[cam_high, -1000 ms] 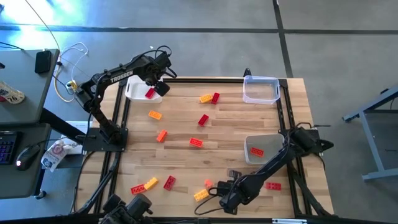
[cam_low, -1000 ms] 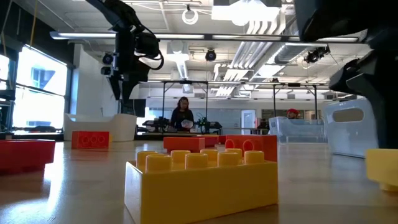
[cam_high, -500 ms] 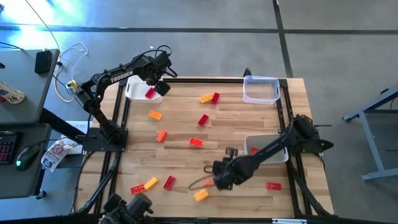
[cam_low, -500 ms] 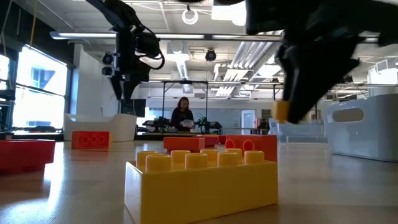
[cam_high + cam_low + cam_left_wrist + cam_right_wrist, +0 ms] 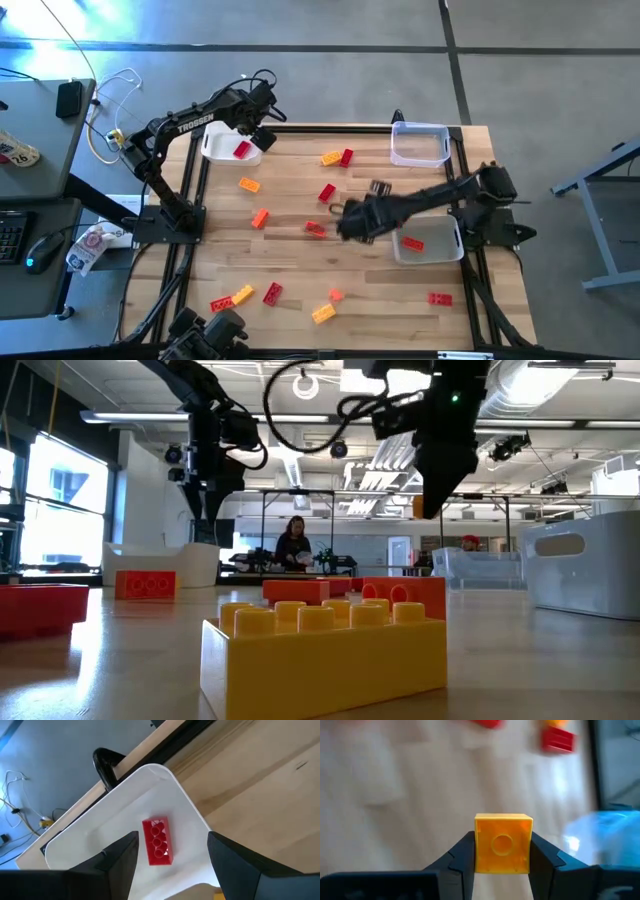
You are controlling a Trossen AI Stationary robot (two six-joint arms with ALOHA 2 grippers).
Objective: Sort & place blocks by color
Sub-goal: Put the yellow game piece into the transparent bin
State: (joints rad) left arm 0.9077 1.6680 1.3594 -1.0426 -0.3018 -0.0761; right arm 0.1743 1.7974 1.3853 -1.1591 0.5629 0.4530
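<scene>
Orange block (image 5: 503, 843) is sitting clamped between my right fingers (image 5: 464, 854), hovering above the counter (image 5: 290, 255) centre. My left fingers (image 5: 117, 852) are hanging apart at eleven o'clock, over the white tray (image 5: 100, 840) holding a red block (image 5: 157, 841).

Two arms, both matte black, slim jointed links with bulkier rounded joint housings. Left arm carries white "TROSSEN" lettering along upper link. Thin black cable loops arch over left arm's wrist; same in low view, loop curving above right arm's wrist, small green light on housing. Left tool (image 5: 170, 865): two broad dark fingers, flat angular faces. Right tool (image 5: 502, 865): two black fingers, stepped inner edges, smooth pads. Black base brackets at tabletop (image 5: 290, 250) edges, 9 and 3 o'clock.
</scene>
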